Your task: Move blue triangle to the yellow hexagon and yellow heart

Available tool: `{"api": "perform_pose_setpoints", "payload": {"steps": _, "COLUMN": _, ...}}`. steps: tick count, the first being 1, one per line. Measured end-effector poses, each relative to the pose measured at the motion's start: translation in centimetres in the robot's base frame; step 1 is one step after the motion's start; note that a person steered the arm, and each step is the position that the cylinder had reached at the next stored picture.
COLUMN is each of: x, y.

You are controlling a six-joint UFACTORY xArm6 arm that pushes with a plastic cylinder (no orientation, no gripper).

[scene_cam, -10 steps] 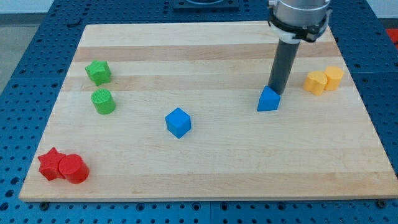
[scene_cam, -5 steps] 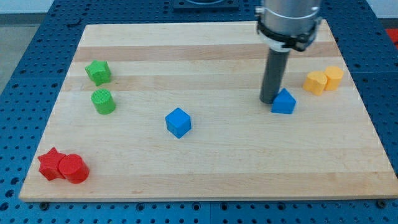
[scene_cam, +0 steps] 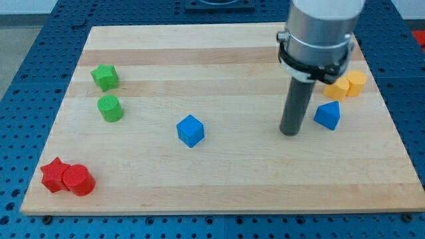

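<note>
Pale wooden board (scene_cam: 219, 179), banded grain, on blue perforated bench (scene_cam: 26, 46). No gripper: a smooth dark rod, my tip (scene_cam: 289, 133) down on bare wood, holding nothing, near the blue triangle's (scene_cam: 327, 115) left, apart. Triangle sits just below the yellow heart (scene_cam: 337, 89) and yellow hexagon (scene_cam: 356, 81). Blue cube (scene_cam: 190, 130) mid-board.
</note>
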State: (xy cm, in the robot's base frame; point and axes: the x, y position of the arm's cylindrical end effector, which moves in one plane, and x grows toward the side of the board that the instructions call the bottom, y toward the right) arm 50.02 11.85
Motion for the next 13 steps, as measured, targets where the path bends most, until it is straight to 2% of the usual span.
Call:
{"api": "perform_pose_setpoints", "payload": {"steps": 2, "x": 0.2, "y": 5.0}}
{"api": "perform_pose_setpoints", "payload": {"steps": 5, "x": -2.8, "y": 10.6}}
{"api": "perform_pose_setpoints", "payload": {"steps": 6, "x": -1.6, "y": 10.8}}
{"api": "perform_pose_setpoints", "payload": {"steps": 7, "x": 0.0, "y": 8.5}}
{"api": "perform_pose_setpoints", "payload": {"steps": 9, "x": -0.9, "y": 4.2}}
{"api": "perform_pose_setpoints", "payload": {"steps": 11, "x": -3.5, "y": 5.6}}
{"api": "perform_pose_setpoints", "payload": {"steps": 13, "x": -3.6, "y": 7.6}}
